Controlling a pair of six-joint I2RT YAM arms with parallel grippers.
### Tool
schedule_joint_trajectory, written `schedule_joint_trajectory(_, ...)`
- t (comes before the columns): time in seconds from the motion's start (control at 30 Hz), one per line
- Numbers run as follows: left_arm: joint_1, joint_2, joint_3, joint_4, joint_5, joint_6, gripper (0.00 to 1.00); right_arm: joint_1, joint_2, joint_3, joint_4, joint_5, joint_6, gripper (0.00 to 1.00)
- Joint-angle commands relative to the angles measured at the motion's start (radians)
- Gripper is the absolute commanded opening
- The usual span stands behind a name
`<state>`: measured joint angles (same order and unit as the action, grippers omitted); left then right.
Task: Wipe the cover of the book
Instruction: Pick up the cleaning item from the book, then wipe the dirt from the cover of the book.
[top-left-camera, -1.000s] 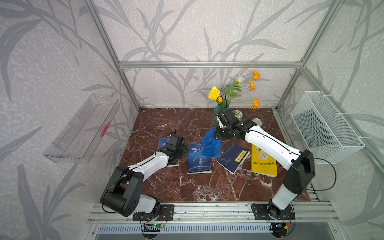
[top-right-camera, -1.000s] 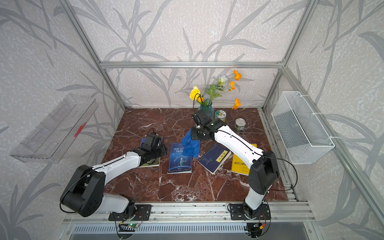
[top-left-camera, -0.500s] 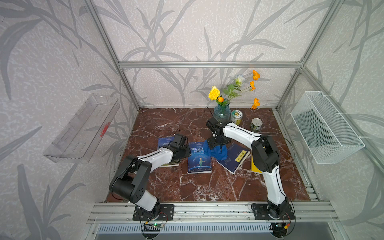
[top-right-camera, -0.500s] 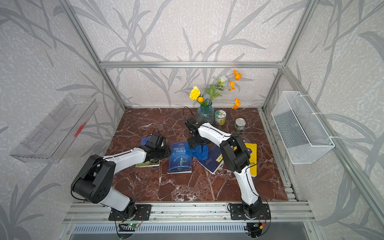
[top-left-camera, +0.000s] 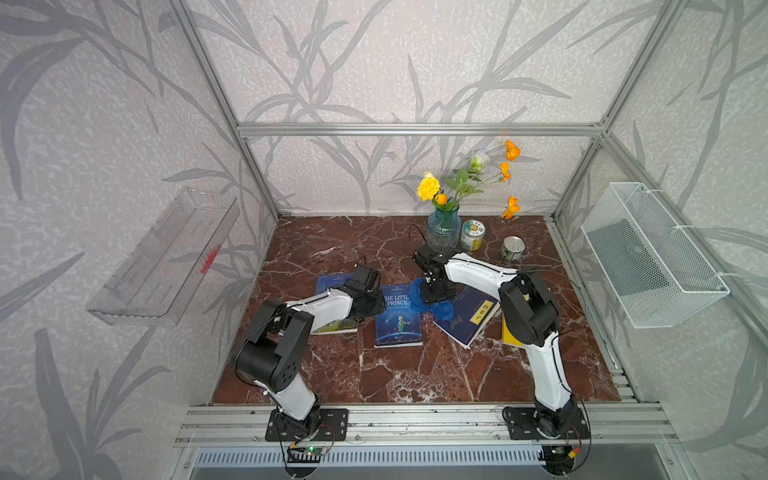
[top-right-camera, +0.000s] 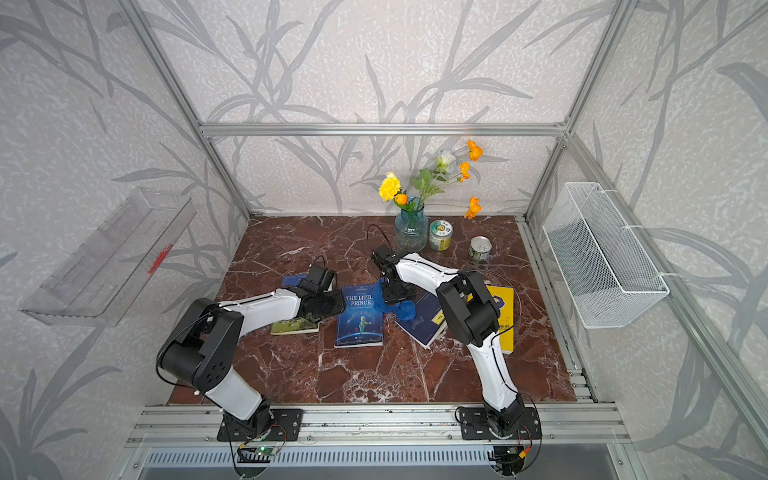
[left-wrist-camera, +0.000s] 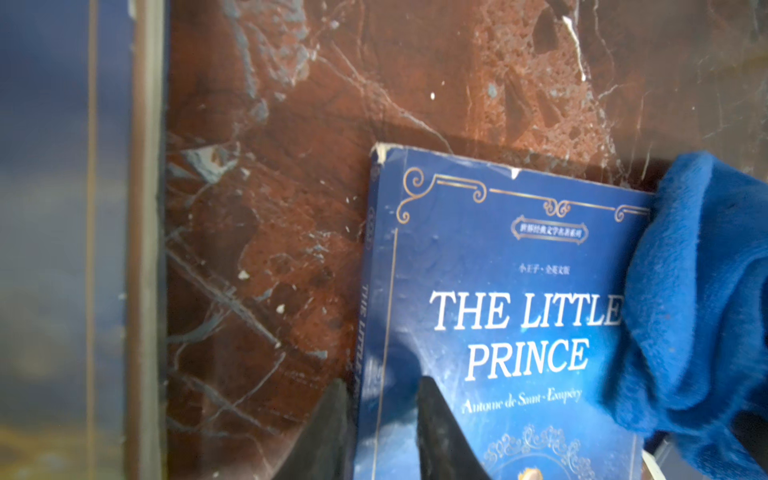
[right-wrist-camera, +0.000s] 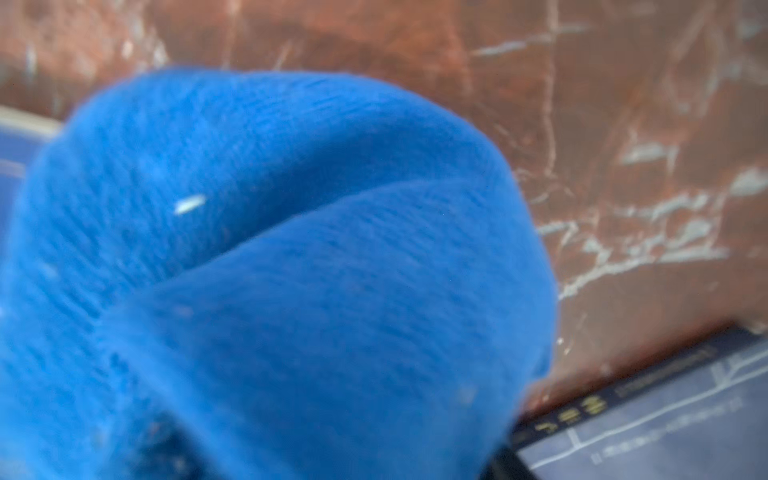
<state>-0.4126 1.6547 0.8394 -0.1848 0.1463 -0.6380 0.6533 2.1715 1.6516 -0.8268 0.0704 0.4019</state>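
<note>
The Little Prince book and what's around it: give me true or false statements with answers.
1. The fluffy blue cloth covers a corner of the dark blue Little Prince book. True.
2. The cloth is spread flat. False: it is bunched up.
3. The left fingers straddle that book's spine edge. True.
4. The book stands upright. False: it lies flat on the red marble table.
</note>
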Motion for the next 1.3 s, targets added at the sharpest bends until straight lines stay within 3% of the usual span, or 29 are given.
schedule_joint_trajectory(0.0, -0.006, 0.022, 0.026, -0.045, -0.018, 0.007, 0.25, -0.021, -0.010, 0.013, -0.006, 0.021, 0.002, 0.23)
schedule_joint_trajectory(0.07, -0.005, 0.021, 0.021, -0.040, -0.013, 0.001, 0.23, -0.025, -0.019, 0.053, -0.034, 0.036, -0.012, 0.07)
schedule_joint_trajectory(0.13, -0.006, 0.017, 0.019, -0.035, -0.018, -0.002, 0.22, -0.024, -0.039, 0.094, -0.067, 0.044, -0.026, 0.00)
schedule_joint_trajectory(0.37, -0.006, 0.019, 0.022, -0.047, -0.038, -0.005, 0.16, 0.066, -0.159, 0.093, -0.084, 0.012, -0.016, 0.00)
schedule_joint_trajectory(0.67, -0.005, 0.014, 0.020, -0.053, -0.045, -0.014, 0.12, 0.226, -0.171, -0.091, 0.072, -0.092, 0.146, 0.00)
schedule_joint_trajectory(0.87, -0.005, 0.020, 0.023, -0.052, -0.040, -0.015, 0.11, 0.222, -0.072, -0.129, 0.165, -0.159, 0.183, 0.00)
schedule_joint_trajectory(1.27, -0.004, 0.042, 0.038, -0.065, -0.052, -0.015, 0.05, 0.091, 0.140, 0.097, 0.129, -0.146, 0.154, 0.00)
